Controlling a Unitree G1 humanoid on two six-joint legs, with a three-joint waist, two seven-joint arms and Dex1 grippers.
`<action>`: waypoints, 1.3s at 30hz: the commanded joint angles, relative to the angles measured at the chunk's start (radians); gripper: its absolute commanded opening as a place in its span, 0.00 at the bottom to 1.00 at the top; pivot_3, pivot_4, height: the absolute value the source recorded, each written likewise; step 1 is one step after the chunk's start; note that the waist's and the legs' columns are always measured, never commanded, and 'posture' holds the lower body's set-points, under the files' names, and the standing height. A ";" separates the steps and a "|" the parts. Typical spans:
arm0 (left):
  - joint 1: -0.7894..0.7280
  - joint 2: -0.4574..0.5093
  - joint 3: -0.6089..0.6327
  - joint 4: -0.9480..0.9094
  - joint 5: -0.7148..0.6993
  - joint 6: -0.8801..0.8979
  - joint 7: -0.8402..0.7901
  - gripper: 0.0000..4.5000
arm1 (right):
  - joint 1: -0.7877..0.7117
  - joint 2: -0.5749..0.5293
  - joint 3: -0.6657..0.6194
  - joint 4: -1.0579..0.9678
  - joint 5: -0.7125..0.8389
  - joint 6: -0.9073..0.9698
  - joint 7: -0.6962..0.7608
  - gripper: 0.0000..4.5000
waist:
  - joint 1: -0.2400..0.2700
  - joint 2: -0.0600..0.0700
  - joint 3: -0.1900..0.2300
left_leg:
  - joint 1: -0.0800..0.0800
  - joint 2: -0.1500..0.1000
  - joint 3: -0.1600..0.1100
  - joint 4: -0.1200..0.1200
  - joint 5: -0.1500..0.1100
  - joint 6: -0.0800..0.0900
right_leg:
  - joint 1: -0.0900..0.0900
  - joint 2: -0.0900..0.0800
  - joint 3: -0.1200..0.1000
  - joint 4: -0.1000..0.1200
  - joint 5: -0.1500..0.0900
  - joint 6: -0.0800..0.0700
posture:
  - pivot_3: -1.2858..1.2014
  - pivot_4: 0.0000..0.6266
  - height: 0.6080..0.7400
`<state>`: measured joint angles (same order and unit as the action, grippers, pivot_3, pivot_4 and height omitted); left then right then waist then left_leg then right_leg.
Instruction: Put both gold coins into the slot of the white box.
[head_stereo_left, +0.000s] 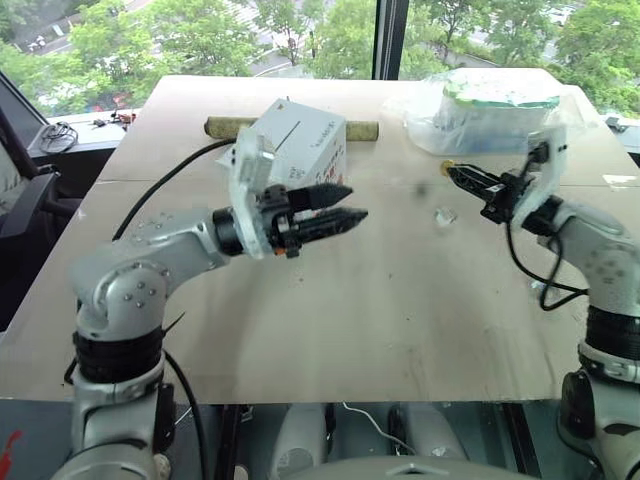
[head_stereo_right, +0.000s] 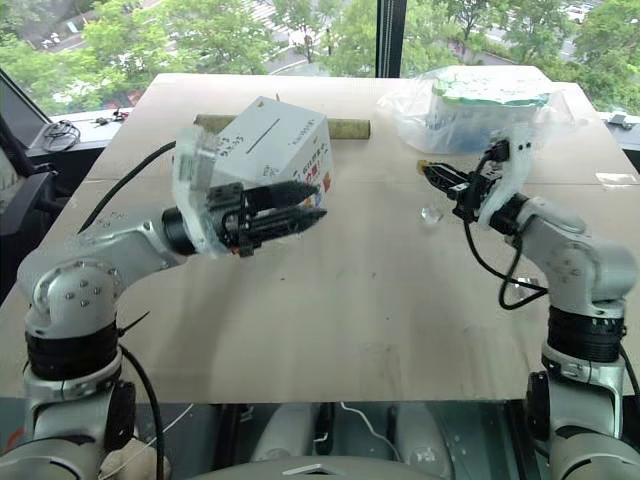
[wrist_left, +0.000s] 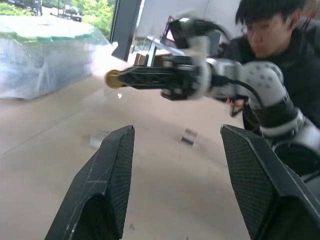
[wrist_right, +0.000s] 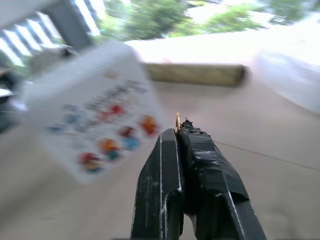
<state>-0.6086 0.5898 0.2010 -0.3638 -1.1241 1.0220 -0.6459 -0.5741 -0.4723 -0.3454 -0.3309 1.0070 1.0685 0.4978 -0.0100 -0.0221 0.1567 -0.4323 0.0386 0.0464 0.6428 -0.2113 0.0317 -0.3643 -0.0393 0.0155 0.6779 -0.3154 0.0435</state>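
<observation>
Left wrist view: my right claw (wrist_left: 114, 79) clamped on gold coin (wrist_left: 111, 79); left claw (head_stereo_left: 350, 205) apart, empty. Insertion into white box (head_stereo_left: 295, 140) slot (head_stereo_left: 293, 134) pending.

Bench (head_stereo_left: 400, 330): near half bare, open passage from the front edge up to mid-board. Left gripper (head_stereo_left: 345, 205) hangs directly in front of the white box (head_stereo_left: 300, 140), screening its near face; the slot (head_stereo_right: 263, 135) on the upper face stays reachable from above and from the right. Open gap between box and right gripper (head_stereo_left: 452, 170). A cardboard tube (head_stereo_left: 365, 130) lies behind the box. The plastic-wrapped bundle (head_stereo_left: 490, 110) fills the far right corner. A small clear holder (head_stereo_left: 444, 215) sits mid-bench.
</observation>
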 joint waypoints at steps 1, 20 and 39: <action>-0.046 -0.022 0.025 0.031 -0.084 0.016 0.019 0.62 | -0.022 -0.018 -0.036 -0.143 0.252 0.070 -0.086 0.00 | -0.003 0.000 0.000 | 0.000 0.000 0.000 0.000 0.000 0.000 | 0.000 0.000 0.000 0.000 0.000 0.000 | 0.52 0.24 1.00; -0.125 -0.055 -0.036 0.084 -0.157 0.041 -0.034 0.12 | -0.060 -0.097 0.141 -0.254 0.543 -0.074 -0.350 0.00 | -0.003 0.000 0.000 | 0.000 0.000 0.001 0.000 0.000 0.000 | 0.000 0.001 0.001 -0.001 0.000 0.000 | 0.52 0.24 1.00; -0.146 -0.061 -0.032 0.090 -0.223 0.054 0.006 0.00 | -0.042 -0.165 0.195 -0.255 0.596 -0.144 -0.332 0.00 | -0.003 0.000 0.000 | 0.000 0.000 0.001 0.000 0.000 0.000 | 0.000 0.001 0.001 -0.002 0.000 0.000 | 0.52 0.24 1.00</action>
<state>-0.7230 0.5277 0.1581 -0.2615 -1.3289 1.0828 -0.6468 -0.6147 -0.6254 -0.1618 -0.5465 1.5718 0.9362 0.1495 -0.0129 -0.0225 0.1570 -0.4325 0.0383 0.0476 0.6428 -0.2112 0.0317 -0.3646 -0.0382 0.0165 0.6763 -0.3155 0.0434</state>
